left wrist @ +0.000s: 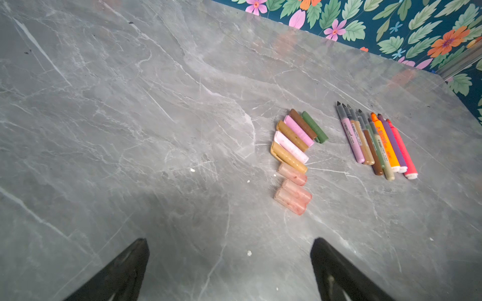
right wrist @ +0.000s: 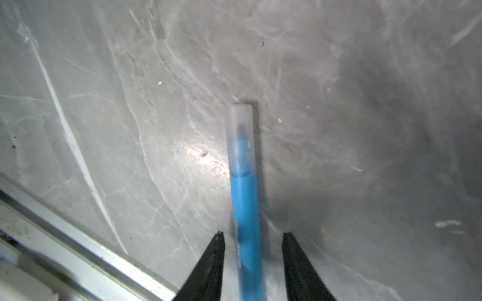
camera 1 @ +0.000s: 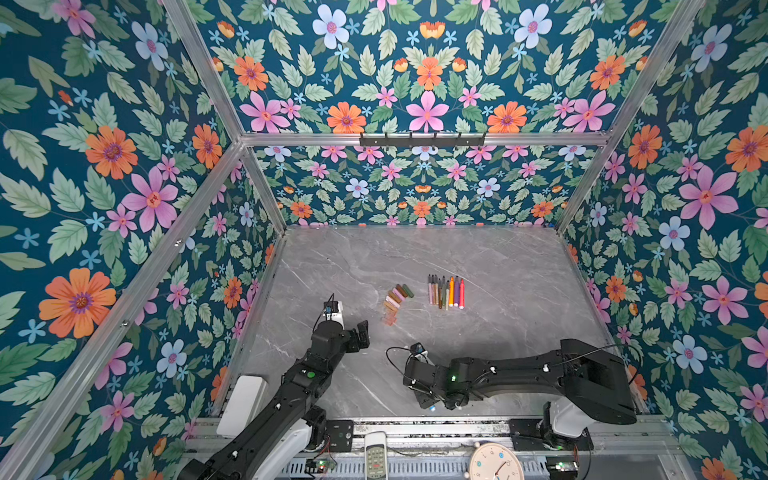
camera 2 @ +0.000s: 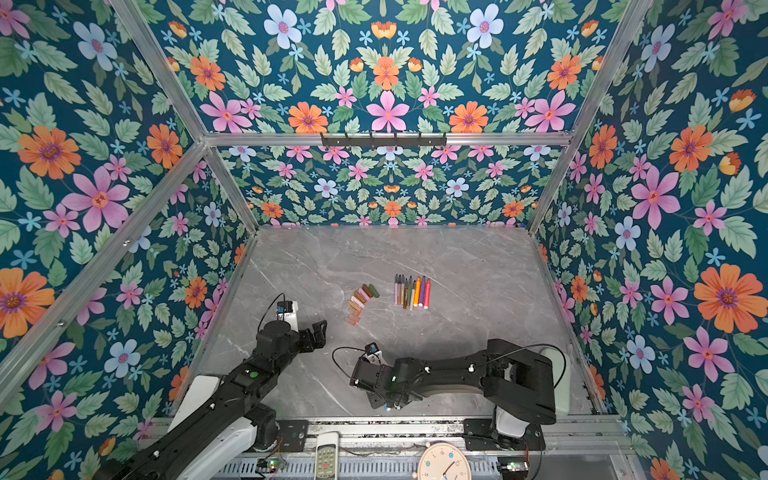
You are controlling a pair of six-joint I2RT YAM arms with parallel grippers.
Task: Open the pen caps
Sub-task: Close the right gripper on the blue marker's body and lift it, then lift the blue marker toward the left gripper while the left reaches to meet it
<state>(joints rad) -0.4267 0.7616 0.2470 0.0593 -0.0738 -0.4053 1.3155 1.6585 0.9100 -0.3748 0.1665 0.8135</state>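
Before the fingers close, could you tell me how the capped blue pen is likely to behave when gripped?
The blue pen looks round and smooth, so it may roll or slip if nudged. Straight and slim, it is probably stiff, light plastic. Its translucent cap is seated, so probably resists pulling.

Blue pen (right wrist: pixel 245 208), frosted clr cap (right wrist: pixel 241 122); loose caps (left wrist: pixel 298 130) grn/brn/pink/tan; gry marble table (left wrist: pixel 130 104); teal floral walls (camera 1: pixel 104 166).
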